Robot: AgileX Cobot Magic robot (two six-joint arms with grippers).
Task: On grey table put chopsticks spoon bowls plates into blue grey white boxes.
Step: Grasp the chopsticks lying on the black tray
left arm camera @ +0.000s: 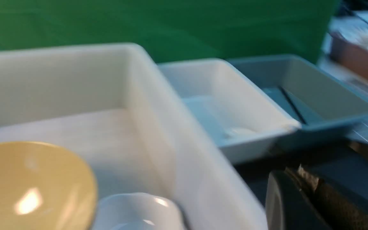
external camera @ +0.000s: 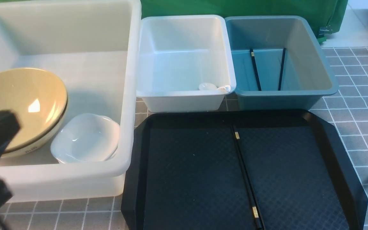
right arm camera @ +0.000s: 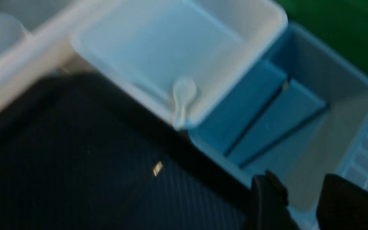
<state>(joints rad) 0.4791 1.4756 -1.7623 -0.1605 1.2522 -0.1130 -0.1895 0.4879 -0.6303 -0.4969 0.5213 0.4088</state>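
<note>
Front cam looks forward and down from the robot's side; white box point(external camera: 184, 103) and blue box point(external camera: 276, 101) sit around 12 o'clock. Both wrist cams, closer in, catch those two too.

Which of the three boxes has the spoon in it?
The middle white box: the spoon lies against its near wall. The blue box holds two chopsticks; the big whitish box holds bowls.

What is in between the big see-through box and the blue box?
The mid-sized white box sits between them, with the white spoon inside it. The front view shows this best.
</note>
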